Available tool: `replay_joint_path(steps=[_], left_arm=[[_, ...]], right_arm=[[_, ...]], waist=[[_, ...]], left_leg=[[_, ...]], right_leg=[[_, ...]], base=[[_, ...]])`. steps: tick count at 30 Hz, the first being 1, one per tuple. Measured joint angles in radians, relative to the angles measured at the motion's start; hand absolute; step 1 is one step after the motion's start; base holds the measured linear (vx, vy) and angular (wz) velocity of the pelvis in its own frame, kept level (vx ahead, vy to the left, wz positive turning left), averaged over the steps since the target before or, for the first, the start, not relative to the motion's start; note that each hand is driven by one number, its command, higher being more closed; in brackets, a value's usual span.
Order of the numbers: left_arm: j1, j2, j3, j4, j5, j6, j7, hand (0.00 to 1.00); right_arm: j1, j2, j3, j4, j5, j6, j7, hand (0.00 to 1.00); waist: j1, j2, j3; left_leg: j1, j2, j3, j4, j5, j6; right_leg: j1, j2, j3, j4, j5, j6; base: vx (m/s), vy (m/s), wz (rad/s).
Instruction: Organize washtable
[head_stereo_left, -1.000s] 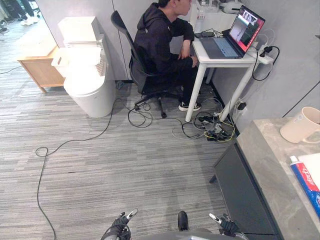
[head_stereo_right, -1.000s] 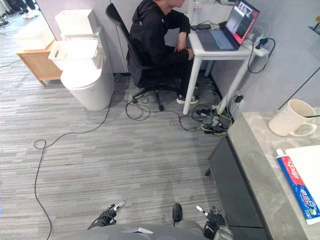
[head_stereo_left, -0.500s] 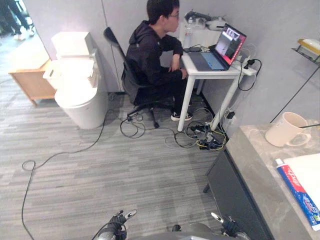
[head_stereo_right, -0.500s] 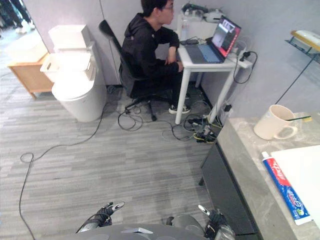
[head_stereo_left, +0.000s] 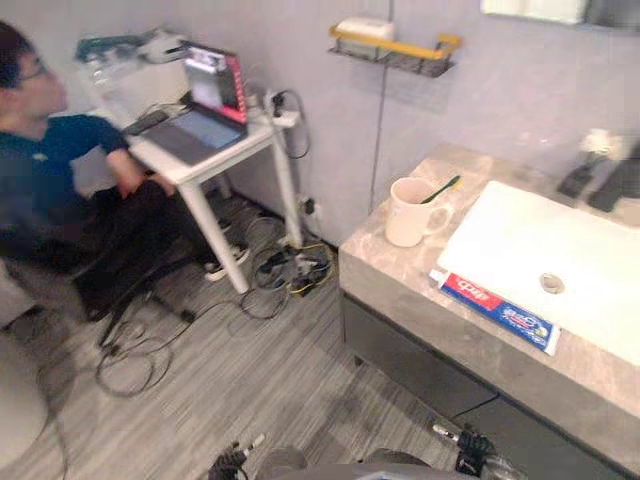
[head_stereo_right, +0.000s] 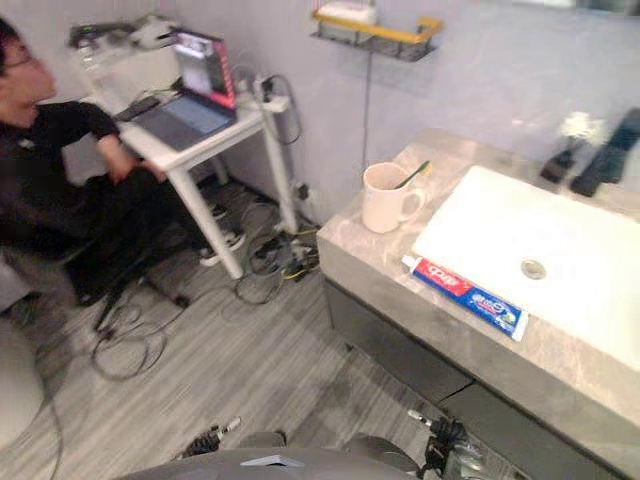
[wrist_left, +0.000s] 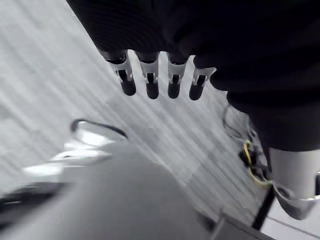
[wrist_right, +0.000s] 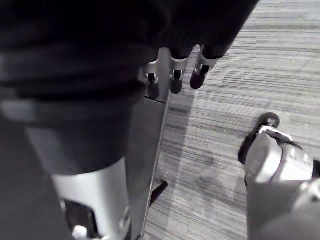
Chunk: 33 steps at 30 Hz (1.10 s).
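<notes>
A grey stone washtable (head_stereo_left: 390, 275) with a white sink (head_stereo_left: 520, 245) stands at the right. A cream mug (head_stereo_left: 410, 212) holding a green toothbrush (head_stereo_left: 441, 188) sits at the counter's left end. A red, white and blue toothpaste tube (head_stereo_left: 495, 310) lies along the sink's front edge. My left hand (head_stereo_left: 232, 461) hangs low over the floor, its fingers (wrist_left: 150, 80) straight and holding nothing. My right hand (head_stereo_left: 466, 446) hangs by the cabinet front, its fingers (wrist_right: 173, 75) relaxed and empty.
A yellow wall shelf (head_stereo_left: 395, 46) with a white box (head_stereo_left: 364, 27) hangs above the mug. A dark faucet (head_stereo_left: 618, 182) stands behind the sink. At the left a person (head_stereo_left: 60, 190) sits at a white desk (head_stereo_left: 215, 150) with a laptop (head_stereo_left: 205, 105). Cables (head_stereo_left: 285, 275) lie beneath it.
The camera has swung right, so more of the washtable and sink and the whole wall shelf are now in view and the person has slid to the left. Both hands still hang low.
</notes>
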Motion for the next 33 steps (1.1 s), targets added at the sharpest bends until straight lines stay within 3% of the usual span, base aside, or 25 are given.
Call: replay_joint_path(steps=[2, 5, 7, 8, 10, 12, 13, 14, 15, 17, 21, 25, 29, 30, 31, 33], left_arm=[[-0.036, 0.031, -0.037, -0.002, 0.02, -0.003, -0.001, 0.0], [-0.082, 0.049, -0.11, -0.013, 0.003, -0.003, 0.002, 0.0], [-0.106, 0.053, -0.137, -0.016, -0.016, -0.004, 0.014, 0.0], [-0.106, 0.052, -0.137, -0.016, -0.03, -0.004, 0.02, 0.0], [-0.103, 0.054, -0.123, -0.016, -0.031, -0.003, 0.021, 0.0], [-0.111, 0.031, -0.065, -0.018, -0.031, -0.004, 0.02, 0.0], [-0.107, 0.022, -0.048, -0.021, -0.031, -0.004, 0.02, 0.0], [-0.099, 0.001, -0.016, -0.028, -0.031, -0.003, 0.02, 0.0], [-0.079, -0.003, -0.013, -0.027, -0.032, 0.001, 0.02, 0.0], [-0.052, -0.008, -0.017, -0.025, -0.033, 0.002, 0.018, 0.0], [-0.03, -0.025, -0.016, 0.007, -0.068, 0.003, 0.019, 0.0], [-0.048, -0.033, -0.016, 0.02, -0.069, 0.0, 0.019, 0.0], [-0.074, -0.045, -0.042, 0.037, -0.068, -0.003, 0.019, 0.0], [-0.073, -0.043, -0.046, 0.023, -0.08, -0.005, 0.019, 0.0], [-0.071, -0.042, -0.044, -0.002, -0.085, -0.007, 0.02, 0.0], [-0.062, -0.053, -0.026, -0.038, -0.106, -0.019, 0.019, 0.0]], right_arm=[[0.009, 0.018, -0.012, -0.001, 0.001, 0.001, 0.008, 0.0], [0.036, 0.027, -0.028, -0.004, 0.002, 0.002, 0.008, 0.0], [0.053, 0.034, -0.045, -0.004, 0.003, 0.004, 0.008, 0.0], [0.055, 0.028, -0.057, -0.004, 0.002, 0.004, 0.008, 0.0], [0.055, 0.023, -0.058, -0.009, 0.002, 0.003, 0.008, 0.0], [0.054, 0.018, -0.059, -0.01, 0.002, 0.001, 0.01, 0.0], [0.051, 0.015, -0.058, -0.011, 0.001, 0.0, 0.011, 0.0], [0.041, 0.01, -0.059, -0.011, 0.0, 0.0, 0.011, 0.0], [0.036, 0.009, -0.058, -0.01, -0.003, 0.001, 0.013, 0.0], [0.043, 0.01, -0.056, -0.01, -0.008, 0.0, 0.019, 0.0], [0.05, -0.002, -0.059, 0.002, 0.001, -0.003, 0.028, 0.0], [0.058, 0.006, -0.063, 0.001, 0.003, -0.006, 0.029, 0.0], [0.058, 0.01, -0.055, 0.001, 0.003, -0.01, 0.029, 0.0], [0.057, 0.012, -0.049, 0.001, 0.003, -0.016, 0.028, 0.0], [0.059, 0.013, -0.035, 0.001, 0.003, -0.022, 0.028, 0.0], [0.06, 0.006, -0.039, 0.001, 0.003, -0.024, 0.028, 0.0]], waist=[[0.003, -0.023, -0.006], [-0.015, -0.045, -0.027], [-0.032, -0.045, -0.026], [-0.029, -0.027, -0.014], [-0.03, -0.019, 0.0], [-0.027, -0.011, 0.013], [-0.026, -0.002, 0.015], [-0.023, 0.008, 0.021], [-0.015, 0.007, 0.021], [-0.001, -0.002, 0.017], [0.02, 0.017, -0.002], [0.022, 0.004, -0.009], [0.021, 0.002, -0.002], [0.025, -0.006, 0.019], [0.027, -0.016, 0.035], [0.046, -0.004, 0.054]], left_leg=[[0.024, -0.017, 0.084, -0.058, 0.01, 0.03], [0.018, -0.075, 0.174, -0.139, 0.029, 0.075], [0.005, -0.092, 0.218, -0.136, 0.041, 0.1], [0.007, -0.08, 0.262, -0.126, 0.036, 0.112], [0.014, -0.071, 0.311, -0.098, 0.02, 0.126], [0.024, -0.063, 0.347, -0.057, -0.007, 0.144], [0.025, -0.054, 0.368, -0.061, -0.01, 0.148], [0.034, -0.046, 0.406, -0.082, -0.019, 0.143], [0.054, -0.045, 0.438, -0.094, -0.021, 0.141], [0.082, -0.051, 0.48, -0.1, -0.026, 0.13], [0.077, -0.036, 0.372, -0.134, 0.001, 0.112], [0.088, -0.025, 0.364, -0.143, 0.002, 0.109], [0.068, -0.007, 0.337, -0.047, -0.031, 0.077], [0.032, 0.005, 0.316, 0.078, -0.049, 0.052], [-0.015, 0.007, 0.289, 0.206, -0.05, 0.048], [-0.127, 0.011, 0.221, 0.468, -0.002, 0.034]], right_leg=[[-0.013, -0.08, -0.009, -0.097, 0.028, 0.038], [-0.069, -0.191, -0.006, -0.2, 0.077, 0.082], [-0.099, -0.211, -0.02, -0.211, 0.127, 0.098], [-0.119, -0.198, -0.065, -0.199, 0.158, 0.088], [-0.149, -0.19, -0.231, -0.155, 0.174, 0.07], [-0.151, -0.208, -0.491, -0.158, 0.194, 0.022], [-0.152, -0.215, -0.55, -0.158, 0.189, 0.002], [-0.174, -0.234, -0.681, -0.072, 0.137, -0.029], [-0.179, -0.245, -0.75, -0.001, 0.084, -0.031], [-0.142, -0.246, -0.761, -0.062, 0.075, -0.019], [-0.052, -0.178, -0.7, -0.322, 0.198, -0.032], [0.008, -0.16, -0.679, -0.447, 0.269, -0.042], [0.024, -0.154, -0.689, -0.421, 0.241, -0.047], [0.024, -0.154, -0.69, -0.375, 0.205, -0.057], [0.018, -0.158, -0.689, -0.333, 0.181, -0.06], [0.011, -0.154, -0.669, -0.243, 0.134, -0.062]], base=[[0.13, 0.329, -1.16], [0.11, 0.292, -0.78], [0.16, 0.16, -0.73], [0.2, -0.015, -1.1], [0.15, -0.067, -0.98], [0.02, -0.017, -0.64], [0.0, -0.055, -0.64], [0.05, -0.102, -0.69], [0.08, -0.115, -0.74], [0.06, -0.111, -0.78], [0.0, -0.141, -0.5], [-0.01, -0.062, -0.16], [-0.02, -0.019, 0.05], [-0.12, -0.059, 0.03], [-0.19, -0.072, -0.08], [-0.22, -0.026, -0.27]])
